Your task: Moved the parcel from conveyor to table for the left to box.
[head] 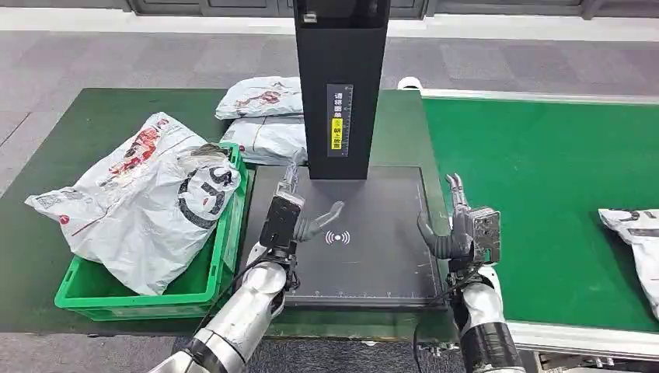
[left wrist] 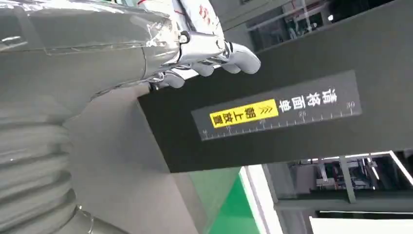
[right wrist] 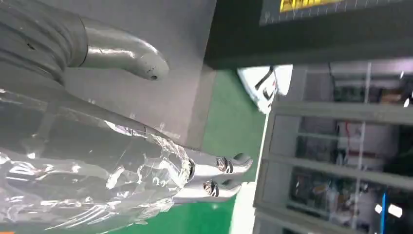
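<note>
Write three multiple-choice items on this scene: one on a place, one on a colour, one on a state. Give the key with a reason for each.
1. Where does the parcel on the conveyor lie?
A. at its right edge
B. under the black column
C. in the crate

2. What colour is the crate holding the big white bag?
A. blue
B. green
C. red

3. How are the robot's two hands?
A. both holding a parcel
B. left holding a parcel, right empty
C. both empty, fingers apart

Key:
1 A, the parcel sits at the far right of the green belt.
2 B, the crate's rim and walls are green, with the big white bag inside.
3 C, the left hand and right hand hover by the scan plate with nothing in them.
</note>
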